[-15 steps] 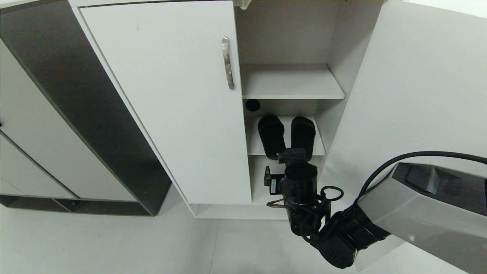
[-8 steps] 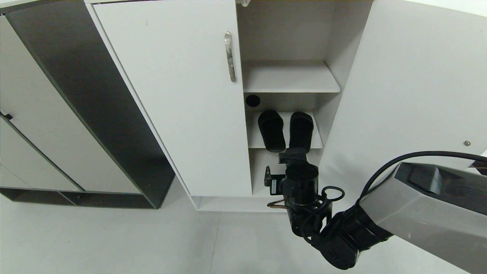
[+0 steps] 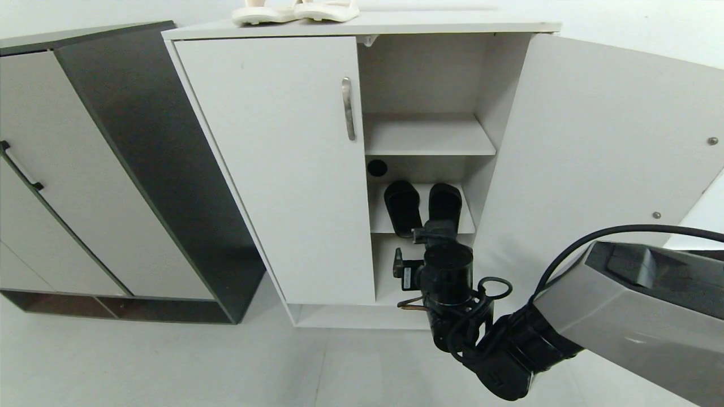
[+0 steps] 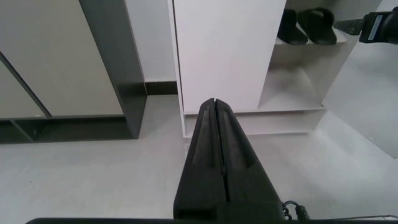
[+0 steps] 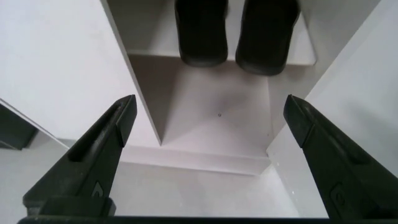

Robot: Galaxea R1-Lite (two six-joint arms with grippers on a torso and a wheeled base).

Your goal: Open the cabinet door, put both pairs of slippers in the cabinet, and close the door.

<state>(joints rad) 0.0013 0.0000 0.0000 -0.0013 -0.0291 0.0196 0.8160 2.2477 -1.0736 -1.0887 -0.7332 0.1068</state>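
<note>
A pair of black slippers (image 3: 421, 206) lies side by side on the middle shelf of the white cabinet (image 3: 271, 169), also visible in the right wrist view (image 5: 233, 31). A pale pair of slippers (image 3: 294, 11) rests on the cabinet's top. The right door (image 3: 594, 152) stands wide open; the left door, with its metal handle (image 3: 348, 108), is closed. My right gripper (image 5: 209, 106) is open and holds nothing, just in front of and below the black pair, at the shelf's edge (image 3: 434, 230). My left gripper (image 4: 214, 106) is shut on nothing, low above the floor and facing the cabinet's closed door.
A dark grey and white cabinet (image 3: 113, 169) stands directly left of the white one. An upper shelf (image 3: 424, 135) and a bottom compartment (image 5: 217, 118) lie above and below the black pair. Grey floor (image 3: 198, 362) spreads out in front.
The head camera has pulled back and tilted up, bringing the cabinet top and the pale slippers into view. The black slippers and both doors stay as they were.
</note>
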